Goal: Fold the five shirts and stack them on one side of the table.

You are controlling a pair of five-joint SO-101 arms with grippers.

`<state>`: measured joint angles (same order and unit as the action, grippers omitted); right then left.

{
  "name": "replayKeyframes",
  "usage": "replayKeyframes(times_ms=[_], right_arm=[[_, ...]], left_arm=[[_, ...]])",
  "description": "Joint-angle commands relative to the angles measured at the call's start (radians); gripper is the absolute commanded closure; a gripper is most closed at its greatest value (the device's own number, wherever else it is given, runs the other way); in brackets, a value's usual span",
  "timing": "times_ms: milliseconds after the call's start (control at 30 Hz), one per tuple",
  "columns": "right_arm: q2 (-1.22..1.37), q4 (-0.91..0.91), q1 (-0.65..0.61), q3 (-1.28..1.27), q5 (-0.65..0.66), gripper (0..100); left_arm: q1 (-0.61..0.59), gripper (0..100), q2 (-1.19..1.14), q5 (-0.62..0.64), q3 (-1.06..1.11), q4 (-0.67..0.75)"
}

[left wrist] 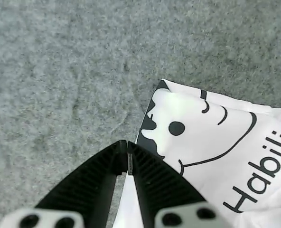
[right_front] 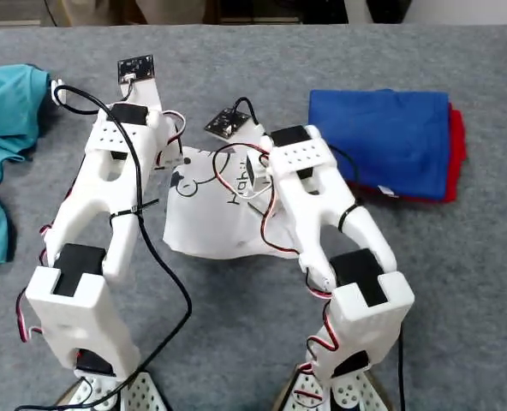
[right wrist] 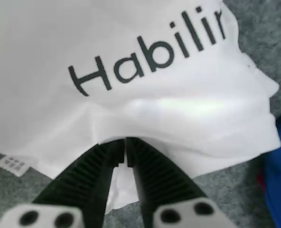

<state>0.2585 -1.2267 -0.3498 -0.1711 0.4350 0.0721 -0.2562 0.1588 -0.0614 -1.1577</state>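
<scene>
A white cotton shirt with a black printed drawing and lettering (right_front: 204, 218) (left wrist: 216, 137) (right wrist: 131, 47) is lying partly folded and rumpled in the middle of the frame in the high view, between the two arms. The left gripper (left wrist: 127, 153) is at the white shirt's upper left edge. Its fingers (left wrist: 152, 183) are pressed together with no gap at the tips, and a strip of white cloth is showing between them lower down, but whether they are pinching that edge is hard to make out. The right gripper (right wrist: 125, 148) is resting over the white shirt's upper right part, its fingers (right wrist: 154, 175) closed tight on a raised fold of the cloth.

At the upper right of the high view, well apart from the white shirt, a folded blue shirt (right_front: 378, 137) (right wrist: 280, 190) is lying on top of a folded red shirt (right_front: 457, 141). At the far left edge a crumpled teal shirt (right_front: 9, 111) is lying unfolded. All of them are resting on the grey felt-covered table (right_front: 236, 342) (left wrist: 60, 71).
</scene>
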Motion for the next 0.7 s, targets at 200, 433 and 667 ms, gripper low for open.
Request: replayKeyframes(times_ms=[200,433,667], right_arm=[[-0.044,-0.015,-0.007,0.012,0.038,87.5],[-0.160,-0.060,-0.041,0.007,0.040,82.0],[-0.162,-0.057,-0.117,0.008,0.034,82.5]], left_arm=[[-0.012,98,0.010,0.005,-0.021,-0.017],[-0.029,98,0.012,0.003,-0.029,-0.077],[-0.130,98,0.012,-0.044,-0.026,-0.098]])
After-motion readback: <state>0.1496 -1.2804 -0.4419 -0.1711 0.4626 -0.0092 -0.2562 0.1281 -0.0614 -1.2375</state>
